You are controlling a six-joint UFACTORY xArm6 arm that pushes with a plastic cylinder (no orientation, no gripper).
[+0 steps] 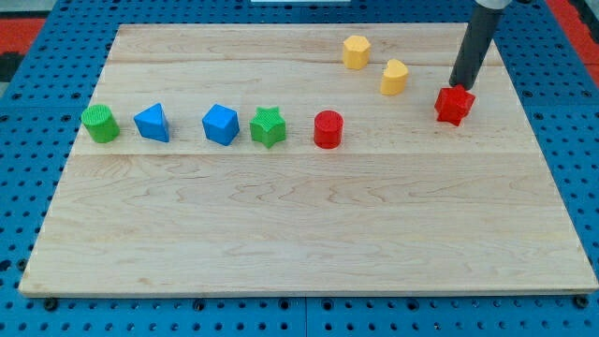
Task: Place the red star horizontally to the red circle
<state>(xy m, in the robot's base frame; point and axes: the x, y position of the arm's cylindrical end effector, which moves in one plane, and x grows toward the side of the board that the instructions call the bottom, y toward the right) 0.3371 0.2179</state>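
My tool, a bare rod with nothing to clench or release, has its tip (458,86) touching the top edge of the red star (454,105), near the desk's (309,243) right edge. The red circle (328,129) sits well to the star's left and slightly lower, ending a row: green star (268,126), blue cube (221,124), blue triangle (152,123), green cylinder (99,124). Two yellow blocks (356,51) (395,77) lie toward the view's top.
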